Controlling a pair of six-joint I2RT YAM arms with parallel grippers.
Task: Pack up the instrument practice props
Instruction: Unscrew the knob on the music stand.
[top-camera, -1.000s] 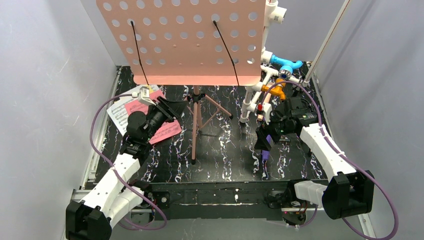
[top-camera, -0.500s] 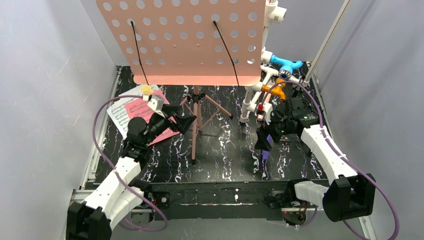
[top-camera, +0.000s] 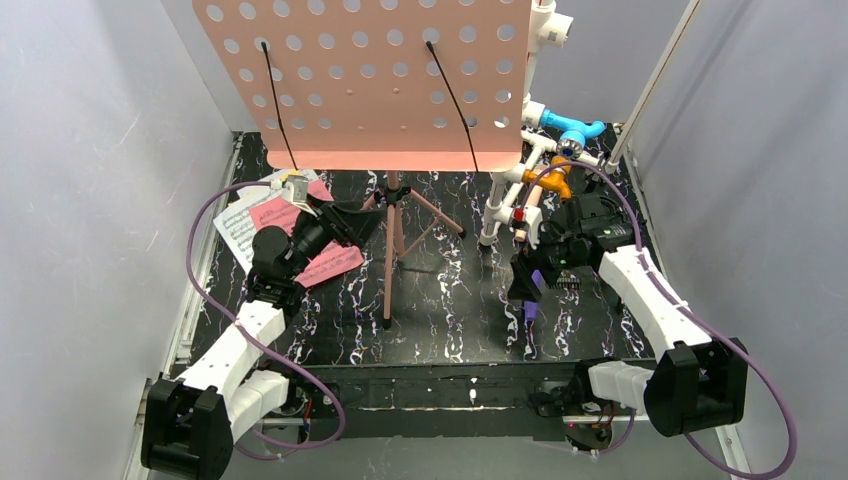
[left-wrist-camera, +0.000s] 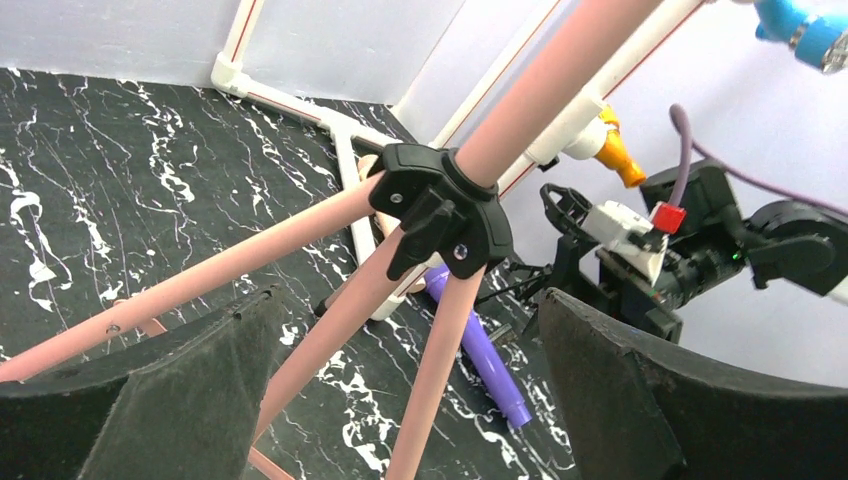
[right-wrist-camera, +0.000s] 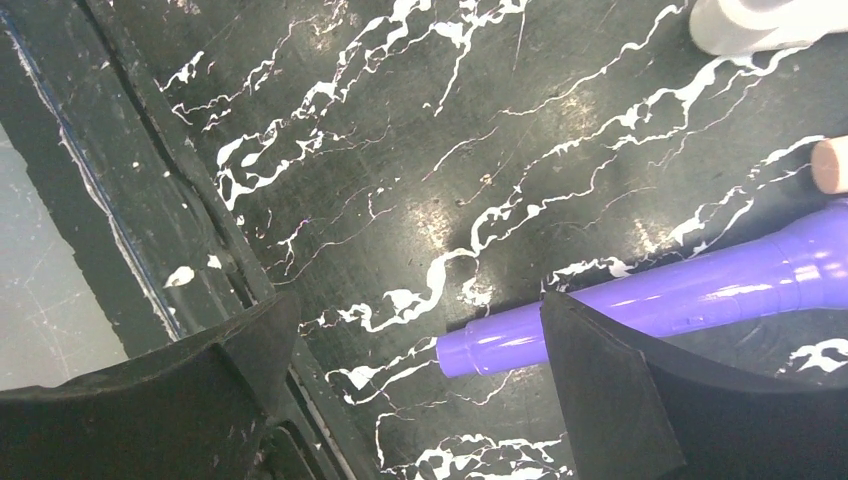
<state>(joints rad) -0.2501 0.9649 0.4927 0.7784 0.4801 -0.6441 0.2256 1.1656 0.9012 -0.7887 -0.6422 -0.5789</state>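
Left tool (left-wrist-camera: 410, 300) and right tool (right-wrist-camera: 418, 305) wide, empty; a skewed grab at the hub (left-wrist-camera: 445, 215) could topple the stand (top-camera: 370, 100).

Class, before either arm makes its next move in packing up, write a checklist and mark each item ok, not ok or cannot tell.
1. Left gripper open: ok.
2. Black hub of the pink stand centred ahead of it: ok.
3. Stand legs folded: not ok, spread.
4. Right gripper open: ok.
5. Purple microphone end between its fingers: ok.
6. Stand's front side emptied: cannot tell.
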